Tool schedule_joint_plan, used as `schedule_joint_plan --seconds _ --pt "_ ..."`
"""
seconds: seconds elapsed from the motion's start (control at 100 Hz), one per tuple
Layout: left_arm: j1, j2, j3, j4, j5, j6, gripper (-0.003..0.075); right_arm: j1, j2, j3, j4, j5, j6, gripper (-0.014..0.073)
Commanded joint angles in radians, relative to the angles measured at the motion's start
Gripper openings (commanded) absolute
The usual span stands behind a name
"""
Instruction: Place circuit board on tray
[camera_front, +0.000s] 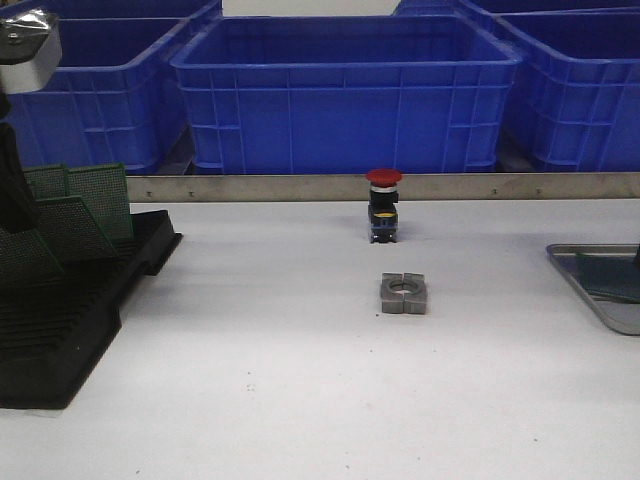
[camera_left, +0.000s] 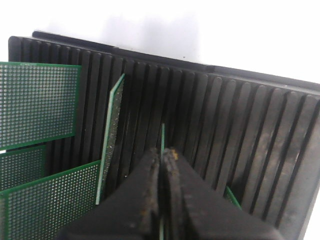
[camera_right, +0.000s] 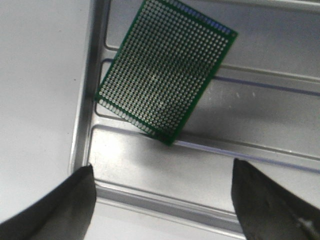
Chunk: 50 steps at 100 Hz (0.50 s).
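A black slotted rack (camera_left: 240, 130) holds several green circuit boards (camera_left: 35, 102) standing on edge. My left gripper (camera_left: 162, 152) is shut on the thin top edge of one circuit board (camera_left: 162, 134) standing in a rack slot. In the front view the rack (camera_front: 80, 320) sits at the left, with my left arm (camera_front: 12, 185) above it. The grey metal tray (camera_right: 80, 135) lies under my right gripper (camera_right: 162, 165), which is open and holds nothing. One green circuit board (camera_right: 165, 70) lies flat and skewed on the tray's ribbed floor. The tray (camera_front: 590, 290) is at the table's right edge.
A red-capped push button (camera_front: 384, 205) stands at the middle back of the table. A grey metal block with a round hole (camera_front: 404, 293) lies in front of it. Big blue crates (camera_front: 345, 95) line the back behind a metal strip (camera_front: 300, 187).
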<state>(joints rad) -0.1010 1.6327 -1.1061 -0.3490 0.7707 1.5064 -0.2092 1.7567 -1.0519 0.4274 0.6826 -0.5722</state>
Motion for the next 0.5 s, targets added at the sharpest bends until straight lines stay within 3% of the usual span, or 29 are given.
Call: schedule_joint_plan --seconds 0.0,0.32,0.49 --pt "-0.004 -0.057 -0.031 -0.019 -0.003 -0.011 -0.0020 -0.006 -0.049 -0.028 0.020 -0.011 -0.002 0.0570" --pt "-0.097 -0.137 -0.031 -0.015 0.083 -0.008 -0.0020 -0.005 -0.049 -0.028 0.050 -0.006 -0.010 0.0570" --pt "-0.191 -0.153 -0.031 -0.086 0.087 -0.008 -0.0020 0.023 -0.072 -0.028 0.176 -0.003 -0.173 0.0570"
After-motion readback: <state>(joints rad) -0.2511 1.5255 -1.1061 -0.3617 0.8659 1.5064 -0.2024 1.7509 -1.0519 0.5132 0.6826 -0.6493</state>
